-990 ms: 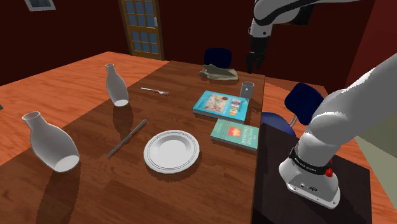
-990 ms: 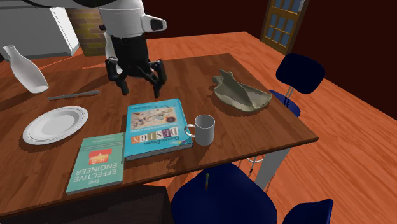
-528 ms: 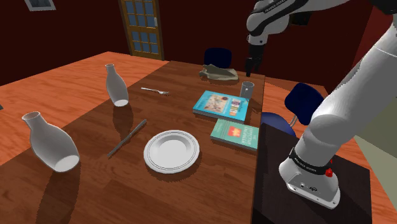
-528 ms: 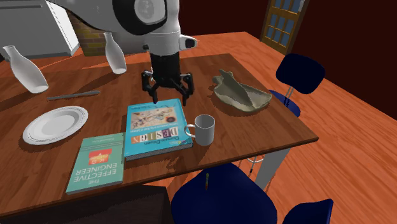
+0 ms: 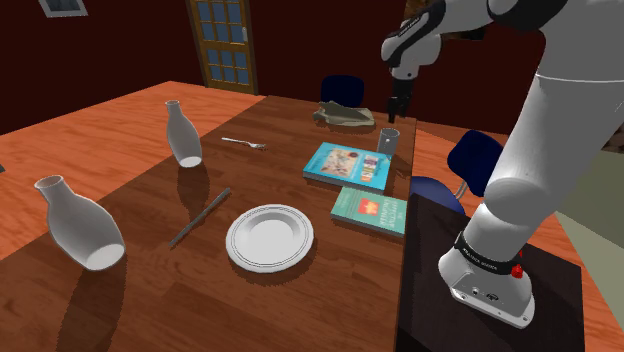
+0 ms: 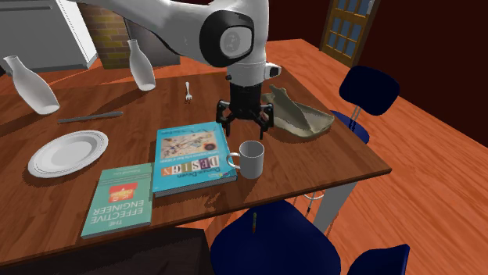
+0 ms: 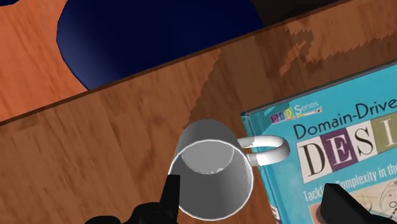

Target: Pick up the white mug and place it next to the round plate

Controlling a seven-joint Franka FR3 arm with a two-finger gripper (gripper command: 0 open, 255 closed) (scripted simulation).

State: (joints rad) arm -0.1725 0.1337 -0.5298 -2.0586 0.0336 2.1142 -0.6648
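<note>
Two fingers point(image 7: 170, 194) apart, gripper point(image 6: 243, 123) empty above white mug point(image 6: 252, 160), beside teal book point(image 6: 190, 156)

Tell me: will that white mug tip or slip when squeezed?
The mug looks rigid and empty, so probably light. Its smooth round wall may slip in a loose pinch. Standing upright on a wide base, it seems unlikely to tip, though its handle could catch the blue book beside it.

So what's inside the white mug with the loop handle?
Nothing visible: from above, the white mug shows only its bare grey inside. One black finger of the open gripper covers a bit of its rim.
</note>
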